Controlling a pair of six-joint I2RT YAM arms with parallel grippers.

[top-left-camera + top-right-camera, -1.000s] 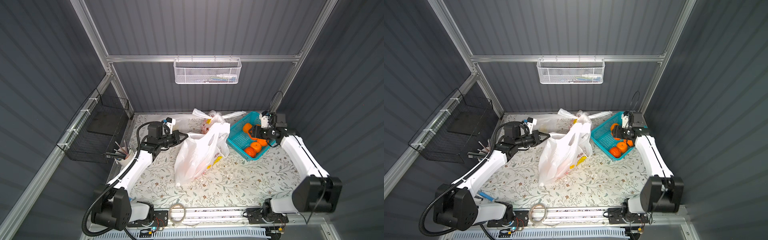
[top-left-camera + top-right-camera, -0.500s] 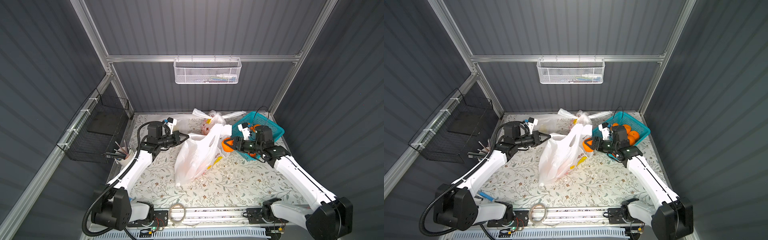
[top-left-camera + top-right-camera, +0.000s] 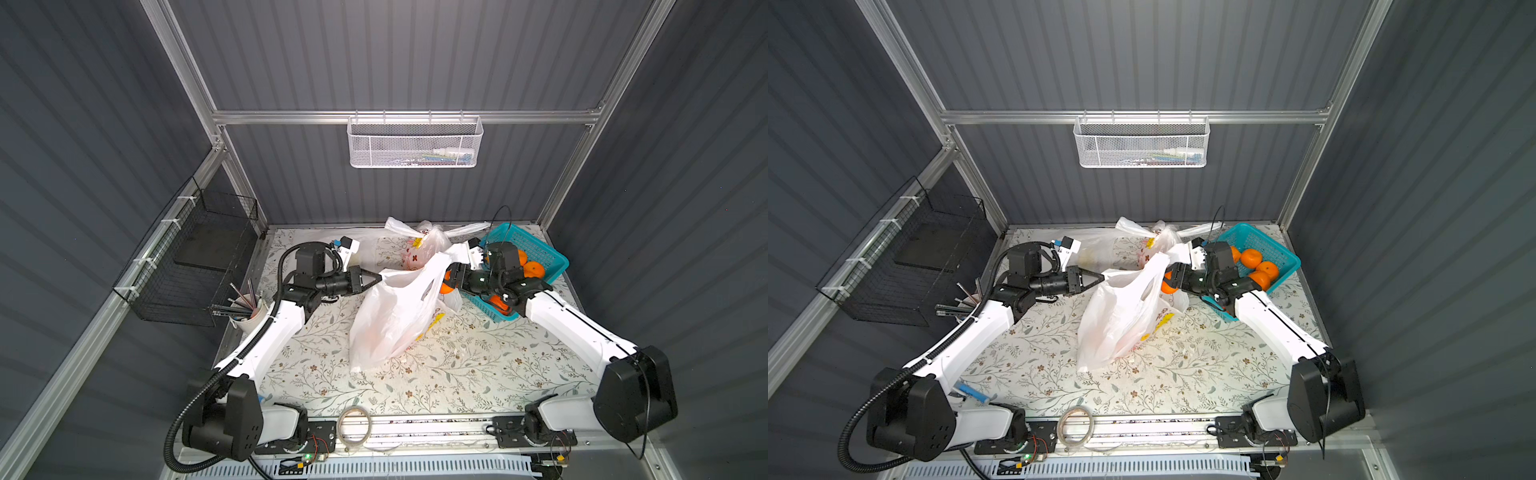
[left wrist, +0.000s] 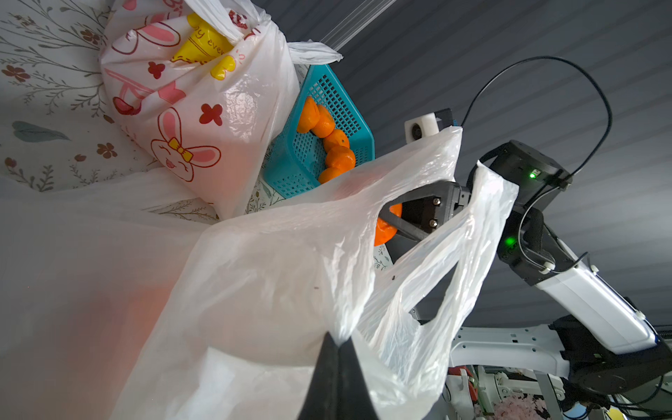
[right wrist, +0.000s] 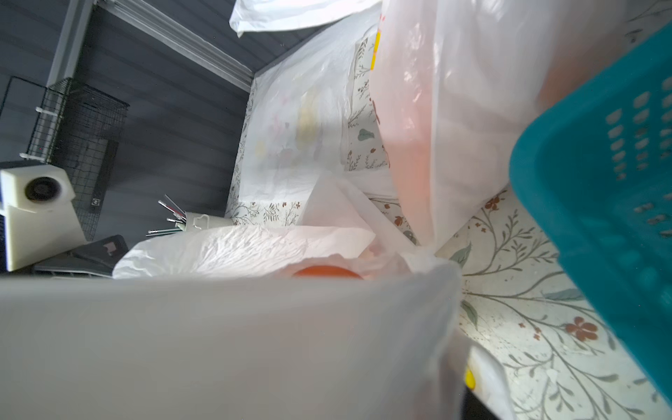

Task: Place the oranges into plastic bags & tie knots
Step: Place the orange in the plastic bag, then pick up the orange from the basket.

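Observation:
A white plastic bag (image 3: pixel 395 320) stands open mid-table, and orange shows faintly through its lower part. My left gripper (image 3: pixel 376 277) is shut on its rim, pinching the plastic at the fingertips (image 4: pixel 340 342). My right gripper (image 3: pixel 448 279) is shut on an orange (image 4: pixel 387 227) at the bag's mouth, between the handle loops. In the right wrist view plastic hides the jaws. More oranges (image 3: pixel 1252 257) lie in the teal basket (image 3: pixel 544 253). A second printed bag (image 3: pixel 424 245) sits at the back, tied shut with a knot (image 4: pixel 243 25).
A flat bag (image 3: pixel 370 249) lies at the back left. A cup of pens (image 3: pixel 249 309) and a black wire basket (image 3: pixel 195 266) are on the left side. A white mesh basket (image 3: pixel 415 143) hangs on the back wall. A tape roll (image 3: pixel 353 424) lies at the front.
My right arm has swung left from the teal basket to the open bag's mouth, carrying an orange. The left gripper has held the bag's rim in the same place.

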